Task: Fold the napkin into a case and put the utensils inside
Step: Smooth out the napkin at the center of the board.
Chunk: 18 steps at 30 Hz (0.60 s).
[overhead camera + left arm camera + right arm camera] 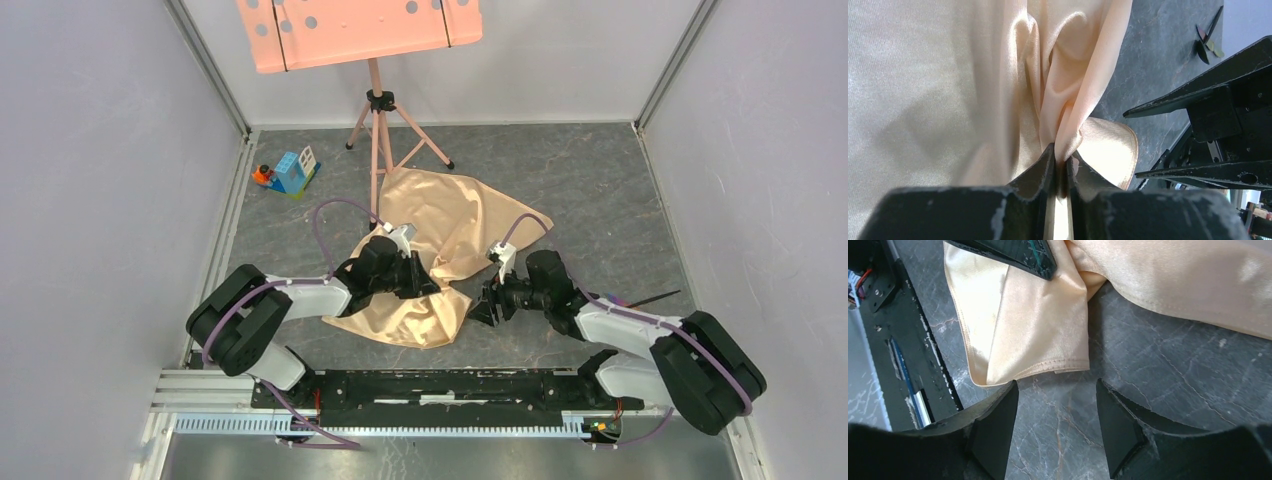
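Grey table: napkin lies diagonally, near-left to far-right. Left gripper pinches its fold; right gripper stands wide, empty.

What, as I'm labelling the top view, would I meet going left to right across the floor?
Toy house → left claw → right claw → utensils. The napkin stretches across both claws' positions, so it has no clear place.

I've got the napkin glossy peach-orange, paling to cream in the sheen. The table is dark grey, marbled with pale veins. Left gripper and right gripper are matte black, scuffed whitish. Cables purple. Stand tray salmon-pink, dotted with holes.
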Available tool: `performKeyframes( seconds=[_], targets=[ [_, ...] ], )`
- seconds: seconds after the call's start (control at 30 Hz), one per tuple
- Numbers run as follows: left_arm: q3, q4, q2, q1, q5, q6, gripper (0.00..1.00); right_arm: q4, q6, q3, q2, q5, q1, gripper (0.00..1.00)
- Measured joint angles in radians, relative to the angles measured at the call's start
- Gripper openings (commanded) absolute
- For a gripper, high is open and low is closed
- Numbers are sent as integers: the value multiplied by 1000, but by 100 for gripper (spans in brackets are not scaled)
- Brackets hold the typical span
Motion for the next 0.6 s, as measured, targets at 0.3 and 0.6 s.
performKeyframes(
  seconds=[0.3,0.6],
  targets=[
    [-10,37,17,16,35,-3,13,103,3,-111,-53,114,22,51],
    [-11,64,26,19,55,-25,11,405,79,-178,51,220,114,45]
  ],
)
